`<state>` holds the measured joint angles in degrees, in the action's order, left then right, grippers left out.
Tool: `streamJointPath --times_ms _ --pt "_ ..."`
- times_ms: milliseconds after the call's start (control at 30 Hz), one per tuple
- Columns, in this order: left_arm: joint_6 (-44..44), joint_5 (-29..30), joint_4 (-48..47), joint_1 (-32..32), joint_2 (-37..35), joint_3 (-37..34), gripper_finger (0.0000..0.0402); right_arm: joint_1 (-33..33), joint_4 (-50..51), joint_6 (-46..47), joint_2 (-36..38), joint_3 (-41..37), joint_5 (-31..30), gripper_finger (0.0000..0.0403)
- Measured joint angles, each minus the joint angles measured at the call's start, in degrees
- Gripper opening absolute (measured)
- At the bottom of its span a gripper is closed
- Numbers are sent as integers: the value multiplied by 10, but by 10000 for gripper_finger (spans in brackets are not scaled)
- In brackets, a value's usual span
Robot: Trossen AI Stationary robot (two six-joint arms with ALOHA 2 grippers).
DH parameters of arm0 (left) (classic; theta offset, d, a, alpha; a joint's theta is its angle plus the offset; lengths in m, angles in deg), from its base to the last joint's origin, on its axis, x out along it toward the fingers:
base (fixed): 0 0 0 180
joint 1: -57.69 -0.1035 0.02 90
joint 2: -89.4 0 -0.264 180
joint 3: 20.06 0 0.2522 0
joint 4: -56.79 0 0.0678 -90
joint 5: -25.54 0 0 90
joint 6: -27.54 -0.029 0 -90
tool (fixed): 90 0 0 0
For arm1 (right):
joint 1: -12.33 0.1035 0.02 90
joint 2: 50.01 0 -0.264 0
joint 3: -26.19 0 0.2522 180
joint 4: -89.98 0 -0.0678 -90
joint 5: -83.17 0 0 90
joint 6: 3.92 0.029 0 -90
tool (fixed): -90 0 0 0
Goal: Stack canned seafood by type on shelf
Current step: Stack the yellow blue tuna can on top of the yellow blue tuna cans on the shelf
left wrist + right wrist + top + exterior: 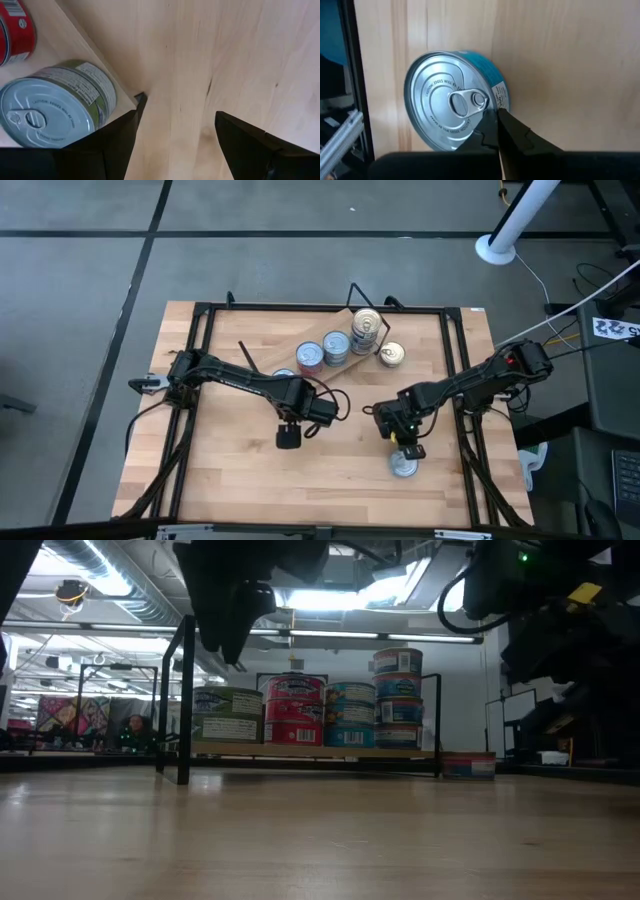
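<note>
The shelf [345,352] lies near the far edge of the table [230,470], its long axis running slantwise from the middle toward the far right, with black wire ends. On it stand tins in a row: a red-labelled tin [310,357], a blue-labelled tin [336,347] beside it, and a taller stack [366,330] at the far end; the low view shows these stacks upright, lids upward, with a green-labelled tin [228,714] at the near-left end of the row. A gold-lidded tin [391,355] sits on the table just beside the shelf's right end, apart from the stacks. A lone silver-lidded tin [403,465] with a teal side lies flat on the table toward the near right, lid up, its pull tab pointing toward the right gripper [499,119]. That claw hangs directly above the tin's rim, its two fingers pressed together with nothing between them, tips at the edge of the lid beside the tab. The left gripper [175,125] hovers over the middle of the table, fingers spread wide and holding nothing, just beside the shelf's near-left corner and the green-labelled tin. The near half of the table is bare wood, giving broad room between the two arms; a black frame runs along the table's left, far and right edges.
</note>
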<state>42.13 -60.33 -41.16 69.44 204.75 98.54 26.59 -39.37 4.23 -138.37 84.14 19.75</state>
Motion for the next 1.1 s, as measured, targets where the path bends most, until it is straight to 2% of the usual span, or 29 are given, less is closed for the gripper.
streamJointPath --times_ms 300,567,1100 --pt "1 1 -5 0 0 0 263 0 -37 21 -1 7 -3 1" --pt "1 1 -4 0 -1 0 263 -2 -34 4 -3 39 -60 0" --pt "-26 28 -5 -3 -1 0 263 -97 -35 -14 -1 85 -103 0"
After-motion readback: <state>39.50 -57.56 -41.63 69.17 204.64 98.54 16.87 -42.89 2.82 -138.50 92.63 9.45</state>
